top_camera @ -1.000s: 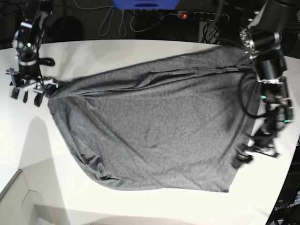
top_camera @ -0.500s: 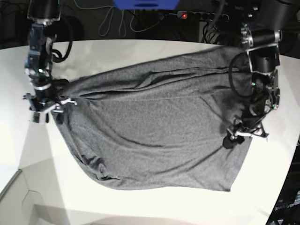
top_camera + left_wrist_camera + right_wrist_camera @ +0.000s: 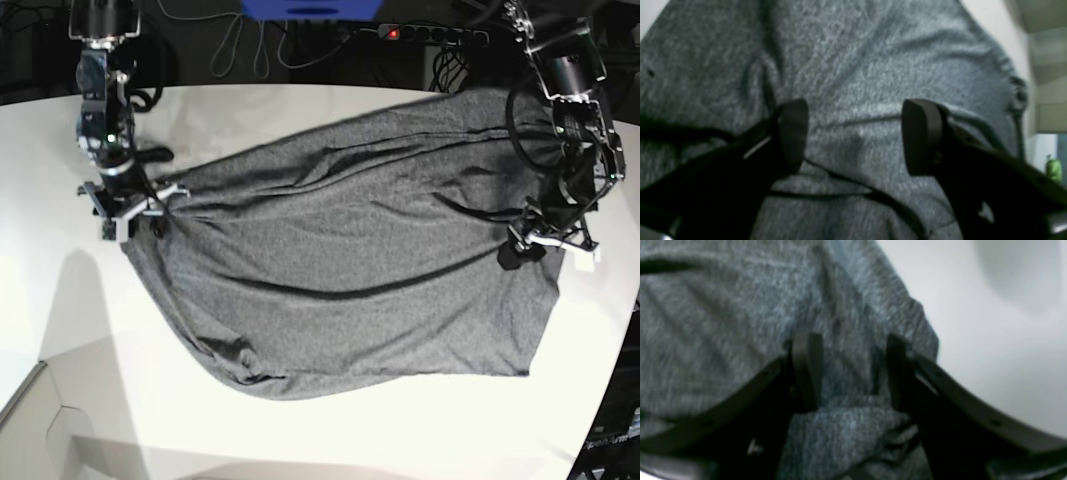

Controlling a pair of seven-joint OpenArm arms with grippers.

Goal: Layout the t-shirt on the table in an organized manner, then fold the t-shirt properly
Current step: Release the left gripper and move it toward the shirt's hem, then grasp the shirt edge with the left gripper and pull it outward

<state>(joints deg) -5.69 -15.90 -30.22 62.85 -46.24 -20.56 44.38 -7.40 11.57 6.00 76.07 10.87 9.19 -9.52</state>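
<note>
Table (image 3: 330, 440): big white top, curved near edge, fills most of the base view. A dark band of clutter runs along its far edge.

T-shirt (image 3: 340, 265): dark heather grey, plain, spread across the middle of the table and covering much of it. Reaches from near the table's left edge almost to its right edge. Not flat: long creases run across the upper half, one dark fold crosses the middle, and a small bunched fold sits at the lower left hem. Lower edge slants toward the near edge of the table. The far right part of the cloth lies close to the table's far edge.

Left gripper (image 3: 548, 243): at the shirt's right edge, by the right edge of the table. In its wrist view the left gripper (image 3: 853, 136) has its jaws standing wide apart, grey cloth lying between and under the pads. Whether the cloth is pinched cannot be told.

Right gripper (image 3: 128, 205): at the shirt's left end, near the far left corner of the table. In its wrist view the right gripper (image 3: 846, 371) has jaws parted, a bunched ridge of cloth between them, bare white table just to one side. View is blurred; a firm hold cannot be confirmed.
</note>
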